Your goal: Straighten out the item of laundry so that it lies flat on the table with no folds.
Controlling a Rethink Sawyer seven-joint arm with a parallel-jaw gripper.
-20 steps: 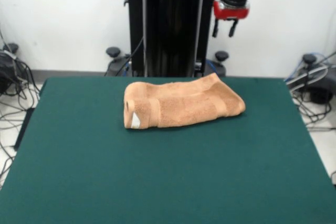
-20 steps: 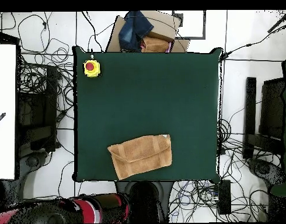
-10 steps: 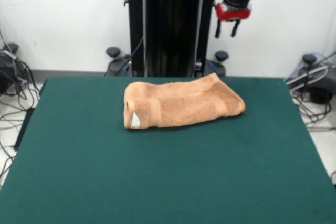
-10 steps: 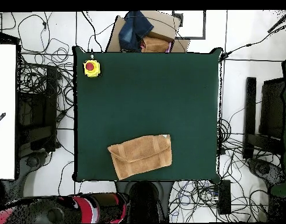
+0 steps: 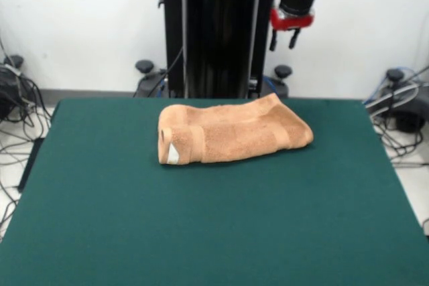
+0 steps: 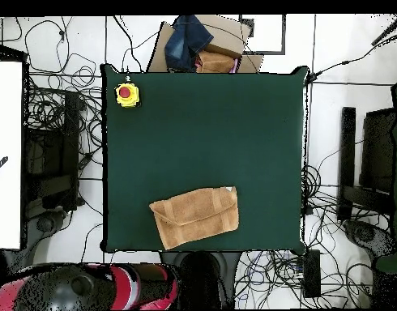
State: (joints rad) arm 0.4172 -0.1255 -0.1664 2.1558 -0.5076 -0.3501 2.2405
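The towel is lying folded on the green tabletop. In the front view it is sitting toward the far side of the tabletop, a little past the middle. It is not lying flat. It is looking thick and puffy, with one layer resting on top of another. Its left end is rolling over into a round fold, and a small white tag is showing there. A woven stripe is running across the towel near that end. The right end is slanting up to a pointed corner at the back.

In the overhead view the towel is lying close to the bottom edge of the tabletop, a bit tilted. A yellow box with a red button is sitting far away from it, in the top left corner of the tabletop.

The gripper is hanging high up in the air, above and behind the right end of the towel. It is not touching anything. Its two dark fingers are pointing down with a gap between them, and they are holding nothing.
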